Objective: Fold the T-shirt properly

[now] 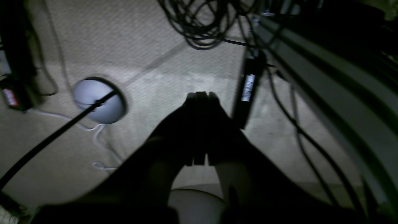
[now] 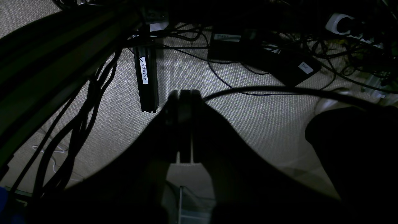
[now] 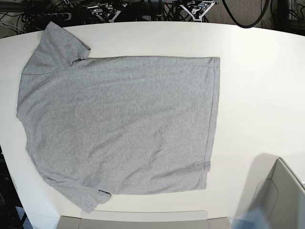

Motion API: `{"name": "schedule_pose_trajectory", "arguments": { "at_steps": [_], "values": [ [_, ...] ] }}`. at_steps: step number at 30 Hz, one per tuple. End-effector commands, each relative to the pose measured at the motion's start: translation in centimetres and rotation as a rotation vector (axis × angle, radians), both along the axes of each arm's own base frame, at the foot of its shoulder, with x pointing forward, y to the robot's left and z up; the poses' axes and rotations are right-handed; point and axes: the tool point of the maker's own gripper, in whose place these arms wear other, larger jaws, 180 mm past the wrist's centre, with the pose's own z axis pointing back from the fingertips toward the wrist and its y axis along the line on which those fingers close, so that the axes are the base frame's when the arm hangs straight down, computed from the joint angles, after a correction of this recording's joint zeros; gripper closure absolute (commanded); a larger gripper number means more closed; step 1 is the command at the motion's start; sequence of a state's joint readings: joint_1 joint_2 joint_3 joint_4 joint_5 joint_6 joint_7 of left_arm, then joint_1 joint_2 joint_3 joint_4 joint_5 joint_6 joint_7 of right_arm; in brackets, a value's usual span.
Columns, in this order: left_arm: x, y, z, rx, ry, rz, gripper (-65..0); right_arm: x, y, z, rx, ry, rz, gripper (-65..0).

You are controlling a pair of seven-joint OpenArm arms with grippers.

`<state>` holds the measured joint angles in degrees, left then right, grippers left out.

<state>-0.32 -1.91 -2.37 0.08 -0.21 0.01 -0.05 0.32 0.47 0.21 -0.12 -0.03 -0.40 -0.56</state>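
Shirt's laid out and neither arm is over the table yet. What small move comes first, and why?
Probably bring one arm up over the table toward a sleeve. The T-shirt lies flat and unfolded, plain side up, while the left gripper and right gripper hang shut above carpet and cables.

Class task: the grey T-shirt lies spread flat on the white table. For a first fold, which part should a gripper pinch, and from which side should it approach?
Probably the hem corners of the T-shirt, approached from the base view's right: that straight edge lies flat and unobstructed on the table.

Left claw [image 1: 200,96] closed above carpet [image 1: 130,46], white round disc [image 1: 98,99], tangled cables [image 1: 202,28]
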Motion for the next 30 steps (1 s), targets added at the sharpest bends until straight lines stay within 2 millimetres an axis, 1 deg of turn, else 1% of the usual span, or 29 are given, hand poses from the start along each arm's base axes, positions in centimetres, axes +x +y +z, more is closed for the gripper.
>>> {"name": "schedule_pose_trajectory", "arguments": {
  "at_steps": [1, 11, 15, 25, 30],
  "values": [
    [-0.02, 0.34, 0.01, 0.008, 0.002, 0.009, -0.2, 0.49, -0.09, 0.02, 0.004, -0.013, 0.005, -0.2],
    [-0.16, 0.44, 0.02, 0.009, 0.007, 0.004, -0.2, 0.39, -0.09, 0.02, 0.004, -0.012, 0.006, -0.2],
    [-0.27, 0.47, 0.02, 0.011, 0.008, 0.007, -0.2, 0.29, -0.8, 0.03, -0.007, -0.01, 0.004, -0.2],
    [-0.2, 0.5, 0.03, 0.013, 0.004, 0.008, -0.2, 0.28, -1.01, 0.03, -0.01, -0.01, 0.009, -0.2],
    [-0.11, 0.51, 0.03, 0.013, -0.001, 0.008, -0.2, -0.33, -1.01, 0.02, -0.01, -0.001, 0.009, -0.2]
  ]
}}
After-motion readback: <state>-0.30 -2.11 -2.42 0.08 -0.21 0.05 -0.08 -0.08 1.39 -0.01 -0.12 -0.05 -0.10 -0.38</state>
